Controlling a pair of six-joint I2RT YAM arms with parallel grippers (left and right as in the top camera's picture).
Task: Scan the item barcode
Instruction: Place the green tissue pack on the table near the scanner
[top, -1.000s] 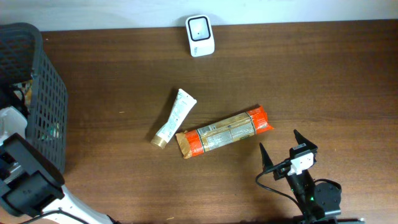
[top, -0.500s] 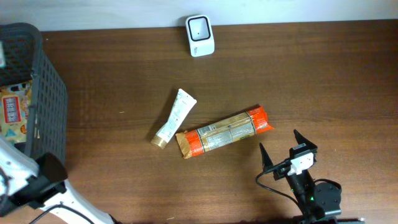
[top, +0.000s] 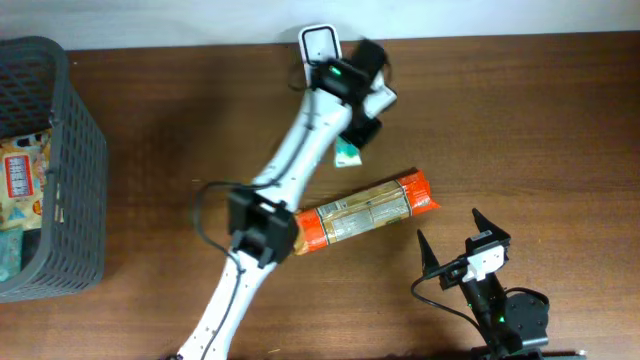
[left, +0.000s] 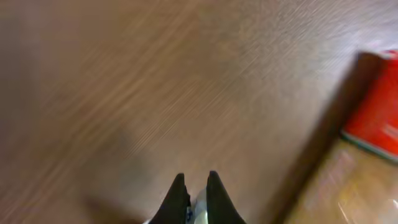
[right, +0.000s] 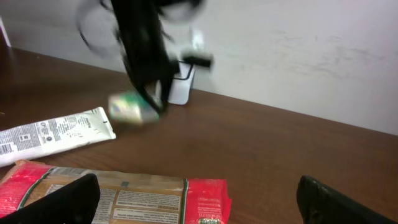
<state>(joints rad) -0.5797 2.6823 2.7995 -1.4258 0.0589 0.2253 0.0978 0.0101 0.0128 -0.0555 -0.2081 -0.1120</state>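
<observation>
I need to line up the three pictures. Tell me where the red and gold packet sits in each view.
Overhead: the red and gold packet lies slanted near the middle.
Left wrist: its red end at the right edge.
Right wrist: along the bottom edge, left half.
Shared landmark: the left gripper, shut on a small green and white item.

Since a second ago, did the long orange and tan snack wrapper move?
No. The orange snack wrapper lies exactly where it was, below the white scanner.

Left claw (top: 349, 148) tight — right claw (top: 448, 226) wide.
</observation>
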